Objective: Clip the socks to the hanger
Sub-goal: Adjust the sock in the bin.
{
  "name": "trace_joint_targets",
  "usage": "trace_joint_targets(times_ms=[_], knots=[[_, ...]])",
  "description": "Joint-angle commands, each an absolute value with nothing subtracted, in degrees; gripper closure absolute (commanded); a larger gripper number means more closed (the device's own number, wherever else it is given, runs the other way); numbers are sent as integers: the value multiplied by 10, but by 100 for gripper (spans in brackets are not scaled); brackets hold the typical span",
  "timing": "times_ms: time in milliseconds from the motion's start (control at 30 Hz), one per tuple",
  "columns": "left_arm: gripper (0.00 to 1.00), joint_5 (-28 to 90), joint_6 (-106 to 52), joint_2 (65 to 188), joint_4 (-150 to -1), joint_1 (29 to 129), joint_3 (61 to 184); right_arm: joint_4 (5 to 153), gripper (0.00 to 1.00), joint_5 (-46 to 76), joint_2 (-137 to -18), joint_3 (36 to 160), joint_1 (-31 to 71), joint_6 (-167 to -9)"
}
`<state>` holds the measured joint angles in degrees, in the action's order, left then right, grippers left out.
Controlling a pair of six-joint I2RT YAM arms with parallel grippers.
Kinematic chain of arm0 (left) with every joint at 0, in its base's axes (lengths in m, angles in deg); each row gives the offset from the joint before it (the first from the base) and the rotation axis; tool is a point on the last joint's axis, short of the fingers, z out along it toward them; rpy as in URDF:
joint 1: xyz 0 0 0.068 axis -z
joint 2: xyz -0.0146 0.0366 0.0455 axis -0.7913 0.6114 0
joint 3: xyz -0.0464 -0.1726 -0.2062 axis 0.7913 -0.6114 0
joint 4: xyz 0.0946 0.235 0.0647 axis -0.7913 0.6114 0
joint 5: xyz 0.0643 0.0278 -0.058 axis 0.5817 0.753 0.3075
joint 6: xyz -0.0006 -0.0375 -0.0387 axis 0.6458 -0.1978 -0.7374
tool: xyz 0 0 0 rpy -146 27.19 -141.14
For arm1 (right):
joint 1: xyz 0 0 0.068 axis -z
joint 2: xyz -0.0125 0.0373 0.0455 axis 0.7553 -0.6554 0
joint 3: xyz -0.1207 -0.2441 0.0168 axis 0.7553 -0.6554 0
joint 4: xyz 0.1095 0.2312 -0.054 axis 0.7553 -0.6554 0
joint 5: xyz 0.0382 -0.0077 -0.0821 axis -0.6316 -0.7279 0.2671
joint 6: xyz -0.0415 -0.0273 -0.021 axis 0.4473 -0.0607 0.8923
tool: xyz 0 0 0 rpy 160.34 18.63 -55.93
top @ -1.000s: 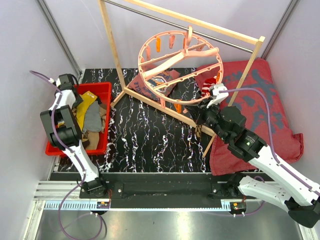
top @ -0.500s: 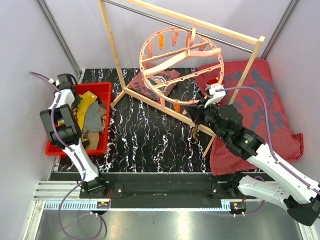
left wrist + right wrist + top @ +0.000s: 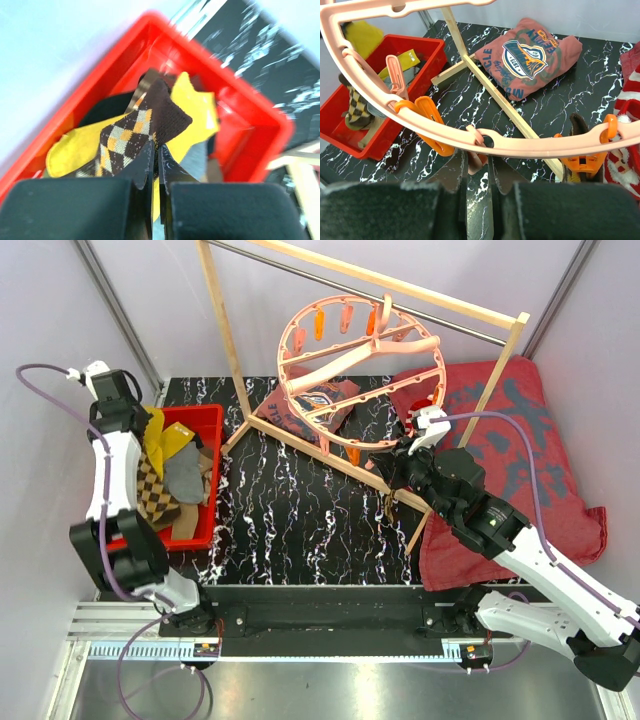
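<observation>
My left gripper [image 3: 156,147] is shut on the brown-tan argyle sock [image 3: 135,130] and holds it up over the red bin [image 3: 240,100]. In the top view the sock [image 3: 152,490] hangs from that gripper [image 3: 138,422] down into the bin. A mustard sock [image 3: 197,107] and a grey sock [image 3: 185,475] lie in the bin. The pink ring hanger [image 3: 345,358] hangs from the wooden rack. My right gripper [image 3: 477,157] is shut on a small pink clip [image 3: 479,162] under the hanger's rim [image 3: 530,145]. A red-white striped sock [image 3: 627,100] hangs at the right.
The wooden frame rack [image 3: 300,435] crosses the table, with a folded red printed T-shirt [image 3: 530,55] behind its base bar. A large dark-red patterned cloth [image 3: 520,440] lies on the right. Orange clips [image 3: 432,122] hang along the rim near my right fingers.
My left arm has risen and swung back to the left, lifting the argyle sock up out of the bin. The right gripper has stayed at the hanger's rim.
</observation>
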<state>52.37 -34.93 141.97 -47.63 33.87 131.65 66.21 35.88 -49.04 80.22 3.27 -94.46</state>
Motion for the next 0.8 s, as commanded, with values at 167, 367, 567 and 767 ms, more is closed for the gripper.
trace_joint_targets(times_ms=[167,367,567,767], knots=[[100,511,-324,1337,-503,373,1266,662,100,348,-491,826,29,-935],[96,467,-316,1426,-500,386,1245,661,100,347,-491,827,29,-939],[83,429,-312,1499,-509,387,1280,662,100,348,-493,833,29,-938],[64,437,-304,1536,-510,387,1293,662,100,347,-482,831,29,-931]])
